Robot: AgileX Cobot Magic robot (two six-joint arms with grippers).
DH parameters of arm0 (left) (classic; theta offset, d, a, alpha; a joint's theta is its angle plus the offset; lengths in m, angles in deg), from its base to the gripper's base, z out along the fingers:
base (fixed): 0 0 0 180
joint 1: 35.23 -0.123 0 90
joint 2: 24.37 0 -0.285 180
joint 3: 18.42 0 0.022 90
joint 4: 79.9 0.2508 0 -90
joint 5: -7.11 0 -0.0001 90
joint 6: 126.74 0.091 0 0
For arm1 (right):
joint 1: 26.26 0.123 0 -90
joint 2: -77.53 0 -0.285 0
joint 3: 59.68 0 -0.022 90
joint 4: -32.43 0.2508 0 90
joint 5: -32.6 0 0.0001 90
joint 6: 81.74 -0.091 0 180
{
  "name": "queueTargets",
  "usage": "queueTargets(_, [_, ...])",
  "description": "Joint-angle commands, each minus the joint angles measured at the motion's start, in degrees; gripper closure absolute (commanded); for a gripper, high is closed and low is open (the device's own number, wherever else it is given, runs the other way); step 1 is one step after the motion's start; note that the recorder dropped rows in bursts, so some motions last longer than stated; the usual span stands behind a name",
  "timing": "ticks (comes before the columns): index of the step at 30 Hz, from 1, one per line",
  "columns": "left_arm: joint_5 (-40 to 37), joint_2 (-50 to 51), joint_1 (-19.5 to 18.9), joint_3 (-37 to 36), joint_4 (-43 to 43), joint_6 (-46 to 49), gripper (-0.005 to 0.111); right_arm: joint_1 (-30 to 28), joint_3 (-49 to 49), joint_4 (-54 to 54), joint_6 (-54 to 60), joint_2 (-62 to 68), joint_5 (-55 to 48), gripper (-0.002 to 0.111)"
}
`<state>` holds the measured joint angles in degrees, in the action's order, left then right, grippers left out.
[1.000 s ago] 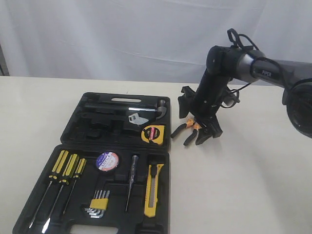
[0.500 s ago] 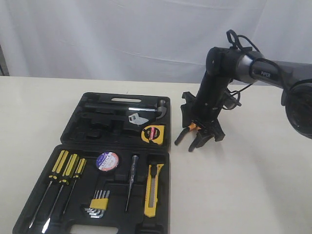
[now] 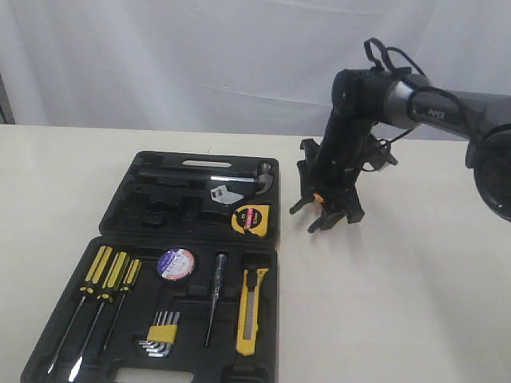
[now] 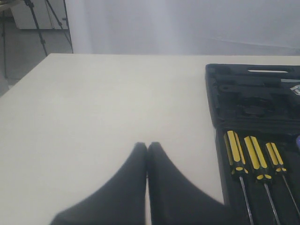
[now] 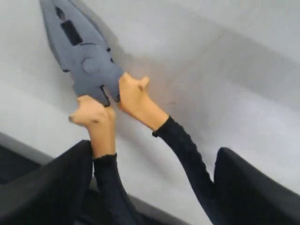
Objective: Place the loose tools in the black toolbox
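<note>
Since one second ago the right hand (image 3: pixel 326 203) has risen a little and turned, and the pliers (image 3: pixel 318 198) it carries now hang nearer to the arm. It holds them by the black-and-orange handles, just beside the right rim of the black toolbox (image 3: pixel 267 351). The left hand (image 4: pixel 147 187) is closed on nothing, high over the bench (image 3: pixel 399 303).

The tape measure (image 3: pixel 251 218), tape roll (image 3: pixel 176 263) and utility knife (image 3: pixel 251 311) lie already in their recesses.

The grip is probably weak, because the wrist view shows the handles spread apart. The pliers could swing or slip during the crossing. If carried too low, they may catch the raised rim or push the tape measure, which sits just inside it. The bench to the right of the box is bare and gives room to lift first. Which dark recess fits the pliers cannot be told.
</note>
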<state>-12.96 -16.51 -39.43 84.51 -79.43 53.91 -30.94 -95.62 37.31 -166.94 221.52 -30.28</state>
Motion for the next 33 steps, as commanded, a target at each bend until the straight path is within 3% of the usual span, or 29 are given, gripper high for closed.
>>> queueTargets(1, [0.5, -0.1, 0.3, -0.1, -0.5, -0.2, 0.107, 0.9, -0.1, -2.2, -3.9, -5.0, -2.5, 0.109])
queueTargets(9, [0.5, -0.1, 0.3, -0.1, -0.5, -0.2, 0.107, 5.2, -0.1, -2.2, -12.5, -8.6, -3.6, 0.109])
queueTargets(15, [0.5, -0.1, 0.3, -0.1, -0.5, -0.2, 0.107, 6.8, -0.1, -4.9, -12.0, -8.7, -5.5, 0.109])
queueTargets(21, [0.5, -0.1, 0.3, -0.1, -0.5, -0.2, 0.107, 5.5, -0.1, -9.3, 4.2, -9.4, -3.4, 0.108])
queueTargets(26, [0.5, -0.1, 0.3, -0.1, -0.5, -0.2, 0.107, 1.7, -0.1, -6.4, 9.5, -9.4, -3.5, 0.108])
queueTargets(29, [0.5, -0.1, 0.3, -0.1, -0.5, -0.2, 0.107, -0.1, -0.1, -4.9, 11.7, -9.3, -3.6, 0.094])
queueTargets(31, [0.5, -0.1, 0.3, -0.1, -0.5, -0.2, 0.107, -1.0, -0.1, -4.5, 14.2, -9.2, -3.5, 0.077])
queueTargets(33, [0.5, -0.1, 0.3, -0.1, -0.5, -0.2, 0.107, -1.8, -0.1, -3.5, 18.7, -8.7, -3.2, 0.053])
